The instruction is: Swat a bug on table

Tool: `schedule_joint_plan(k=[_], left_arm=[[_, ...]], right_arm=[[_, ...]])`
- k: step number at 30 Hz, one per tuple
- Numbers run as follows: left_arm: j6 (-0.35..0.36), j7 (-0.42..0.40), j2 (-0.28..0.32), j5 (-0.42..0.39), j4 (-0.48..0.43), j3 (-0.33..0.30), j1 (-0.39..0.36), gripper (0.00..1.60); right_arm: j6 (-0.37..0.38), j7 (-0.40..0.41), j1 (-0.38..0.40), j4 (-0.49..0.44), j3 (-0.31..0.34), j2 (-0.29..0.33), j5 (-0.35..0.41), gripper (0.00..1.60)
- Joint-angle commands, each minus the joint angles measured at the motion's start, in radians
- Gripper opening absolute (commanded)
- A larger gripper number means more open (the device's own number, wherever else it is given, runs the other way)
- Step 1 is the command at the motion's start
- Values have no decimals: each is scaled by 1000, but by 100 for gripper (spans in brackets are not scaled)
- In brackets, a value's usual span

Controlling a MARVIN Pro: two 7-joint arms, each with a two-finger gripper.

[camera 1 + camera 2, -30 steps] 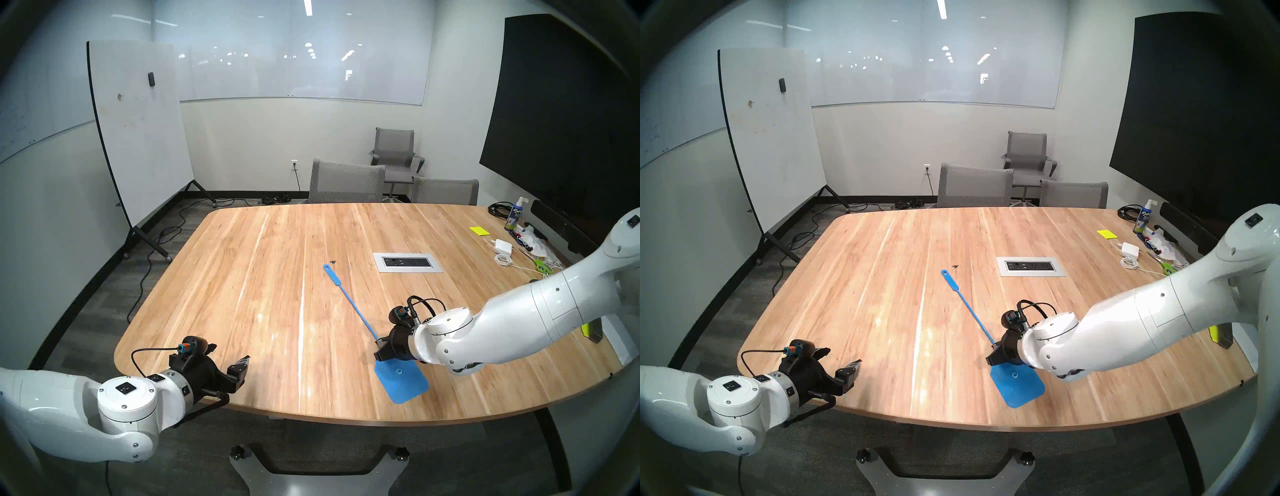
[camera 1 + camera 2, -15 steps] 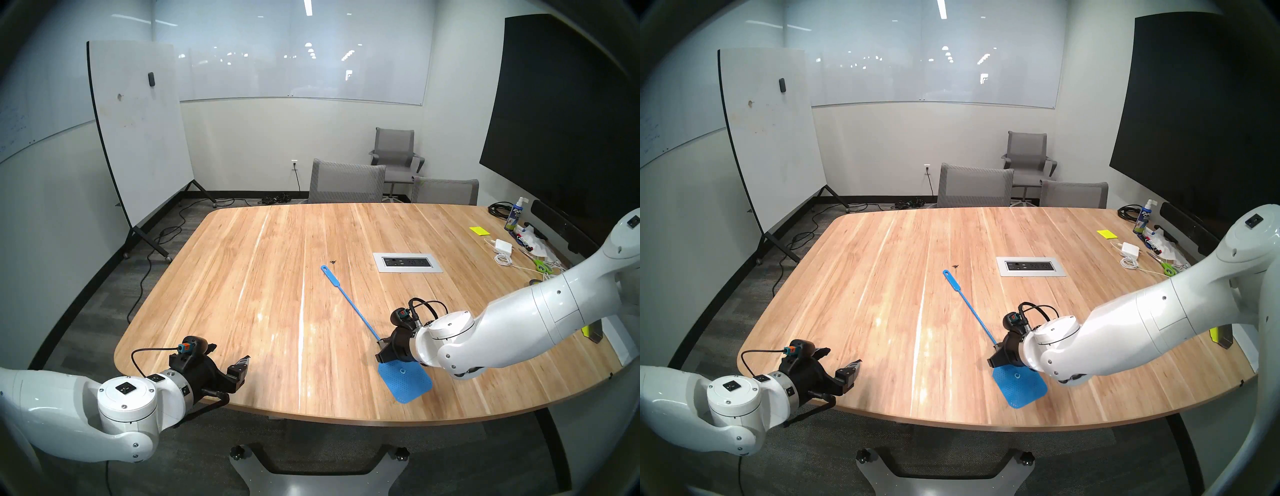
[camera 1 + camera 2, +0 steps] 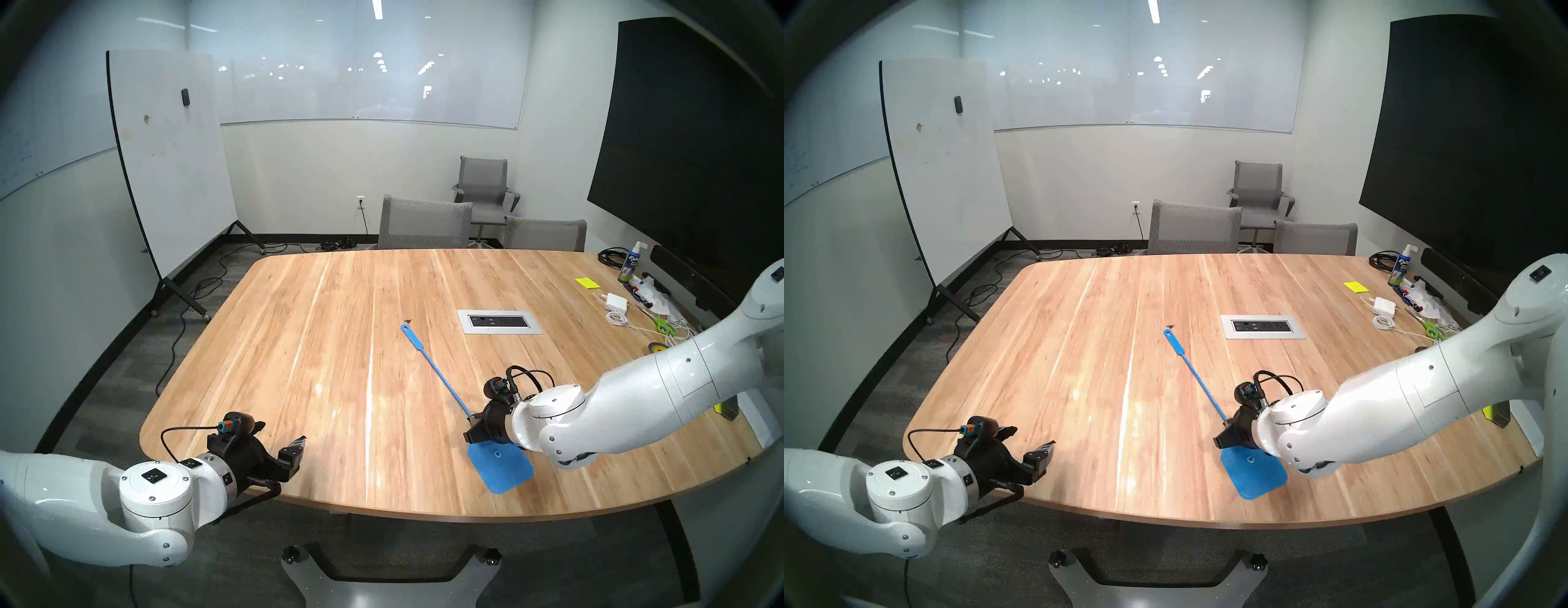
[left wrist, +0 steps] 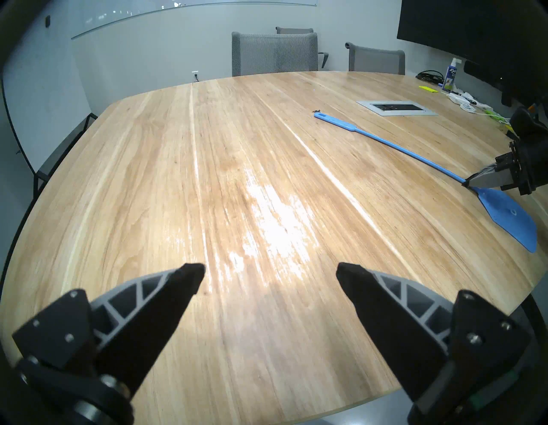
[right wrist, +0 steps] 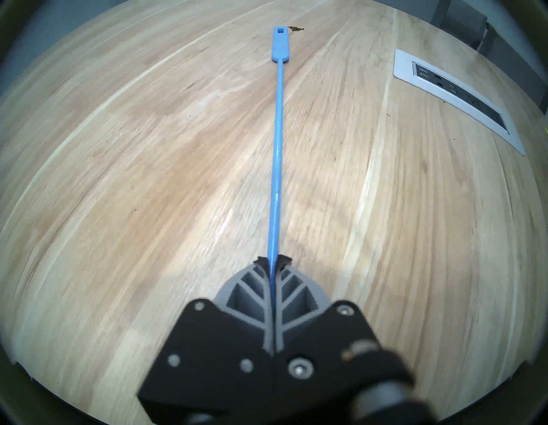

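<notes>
The bug (image 3: 408, 319) is a tiny dark speck on the light-wood table (image 3: 297, 339), just past the handle tip of a blue fly swatter (image 3: 500, 467). The swatter lies flat with its mesh head near the front edge and its thin shaft running back and left. My right gripper (image 3: 470, 424) is shut on the shaft right beside the head. The right wrist view shows the shaft (image 5: 277, 148) pinched in that gripper (image 5: 272, 261), and the bug (image 5: 297, 28) by the handle end. My left gripper (image 3: 296, 452) hovers open and holds nothing over the front left corner.
A silver power-outlet panel (image 3: 499, 321) is set into the table right of the bug. A charger (image 3: 616, 301), green scissors (image 3: 664, 325), a spray bottle (image 3: 630, 263) and yellow notes (image 3: 586, 283) crowd the far right. Grey chairs (image 3: 424, 223) stand behind the table.
My right gripper has closed fully on the swatter's shaft and shifted slightly right, dragging the swatter along. Its handle tip now lies nearer the bug. The left arm has not moved.
</notes>
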Motion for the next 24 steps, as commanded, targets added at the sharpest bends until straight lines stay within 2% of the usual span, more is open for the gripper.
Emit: schedule_joint_plan(k=[1, 11, 18, 24], left_arm=[[-1, 1, -1, 0, -5, -6, -5, 160], [-2, 1, -1, 0, -5, -5, -6, 160], [-2, 1, -1, 0, -5, -5, -6, 160], [-2, 1, -1, 0, -5, -4, -6, 160]], right_arm=[[-48, 25, 15, 2, -2, 45, -32, 0], [-102, 152, 65, -25, -54, 165, -117, 0], [-121, 245, 104, -41, -86, 212, -176, 0], [-126, 351, 150, -53, -127, 234, -280, 0]])
